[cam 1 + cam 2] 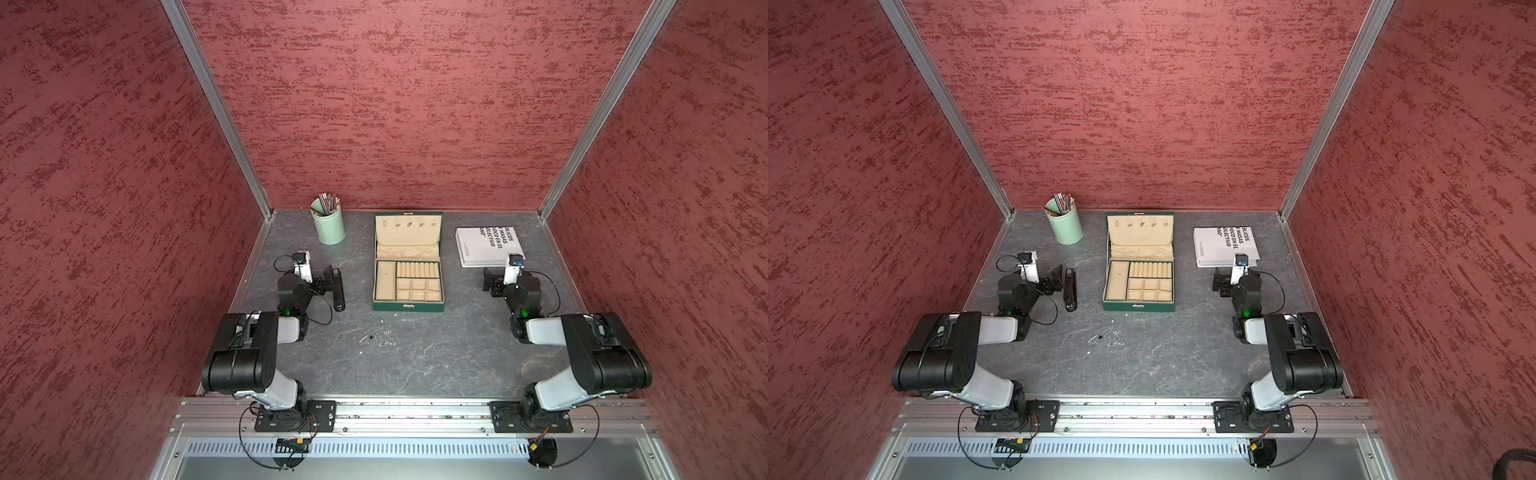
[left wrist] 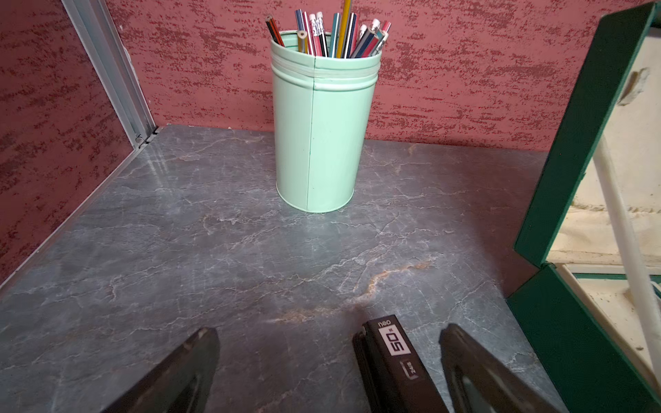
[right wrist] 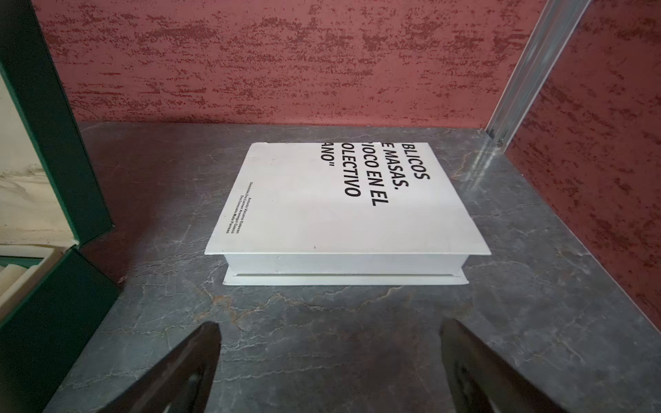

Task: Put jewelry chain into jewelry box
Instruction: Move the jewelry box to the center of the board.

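Observation:
The jewelry chain [image 1: 378, 337] [image 1: 1106, 338], a thin silvery tangle with small dark beads, lies loose on the grey table in front of the jewelry box. The dark green jewelry box [image 1: 409, 306] [image 1: 1139, 306] stands open at mid-table, its lid upright and its beige lining showing. Its green wall also edges the left wrist view [image 2: 572, 339] and the right wrist view [image 3: 53, 321]. My left gripper [image 1: 328, 276] [image 2: 329, 332] is open, left of the box and far from the chain. My right gripper [image 1: 490, 282] [image 3: 329, 327] is open and empty, right of the box.
A black stapler [image 1: 338, 293] [image 2: 390, 357] lies on the table just right of the left gripper, not gripped. A mint green pencil cup [image 1: 330, 228] [image 2: 322, 136] stands at the back left. A white book [image 1: 486, 245] [image 3: 339, 203] lies at the back right. Red walls enclose three sides.

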Available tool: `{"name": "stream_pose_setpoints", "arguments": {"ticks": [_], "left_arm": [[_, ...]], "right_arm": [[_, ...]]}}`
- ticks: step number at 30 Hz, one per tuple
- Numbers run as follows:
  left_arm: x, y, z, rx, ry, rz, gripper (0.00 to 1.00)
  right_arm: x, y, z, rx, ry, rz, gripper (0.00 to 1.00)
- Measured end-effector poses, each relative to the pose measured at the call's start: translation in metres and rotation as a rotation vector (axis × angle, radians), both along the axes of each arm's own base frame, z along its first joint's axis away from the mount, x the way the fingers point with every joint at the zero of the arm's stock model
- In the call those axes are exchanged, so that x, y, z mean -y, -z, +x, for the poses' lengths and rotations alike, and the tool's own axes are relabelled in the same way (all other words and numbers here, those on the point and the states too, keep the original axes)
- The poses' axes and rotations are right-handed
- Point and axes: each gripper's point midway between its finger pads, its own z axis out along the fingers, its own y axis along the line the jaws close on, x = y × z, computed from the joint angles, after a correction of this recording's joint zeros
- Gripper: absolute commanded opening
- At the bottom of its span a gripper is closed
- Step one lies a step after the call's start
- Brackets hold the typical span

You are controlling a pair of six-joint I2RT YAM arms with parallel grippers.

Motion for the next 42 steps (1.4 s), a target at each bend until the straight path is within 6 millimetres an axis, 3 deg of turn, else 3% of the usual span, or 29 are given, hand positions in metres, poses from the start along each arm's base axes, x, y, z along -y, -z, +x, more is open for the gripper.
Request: {"name": "stream_pose_setpoints", "arguments": {"ticks": [21, 23, 26, 28, 30, 32, 35, 39, 42], "left_arm": [[-0.005, -0.004, -0.003, -0.024, -0.069, 0.021, 1.0], [-0.006, -0.019, 0.0, -0.025, -0.102, 0.037, 1.0], [-0.009, -0.061, 0.014, -0.02, -0.189, 0.038, 1.0], [-0.008, -0.096, 0.02, -0.032, -0.234, -0.029, 1.0], [-0.01, -0.131, 0.019, -0.051, -0.283, -0.172, 1.0], [-0.01, -0.148, 0.01, -0.064, -0.283, -0.303, 1.0], [0.004, -0.14, -0.01, -0.152, -0.26, -0.432, 1.0], [0.069, -0.103, -0.028, -0.355, -0.118, -0.462, 1.0], [0.12, -0.076, -0.042, -0.49, 0.013, -0.448, 1.0]], "right_arm": [[0.007, -0.002, -0.002, -0.029, 0.06, -0.004, 0.99], [0.014, -0.023, 0.002, -0.044, 0.12, 0.007, 0.99], [0.019, -0.082, 0.021, -0.001, 0.198, 0.069, 0.99], [0.019, -0.116, 0.028, 0.027, 0.251, 0.195, 0.99], [0.012, -0.133, 0.027, 0.014, 0.27, 0.38, 0.99], [0.0, -0.128, 0.025, -0.035, 0.239, 0.503, 0.99], [-0.023, -0.094, 0.024, -0.208, 0.23, 0.593, 0.99], [-0.075, -0.058, 0.015, -0.435, 0.157, 0.561, 0.88], [-0.112, -0.041, -0.004, -0.55, 0.064, 0.546, 0.82]]}}
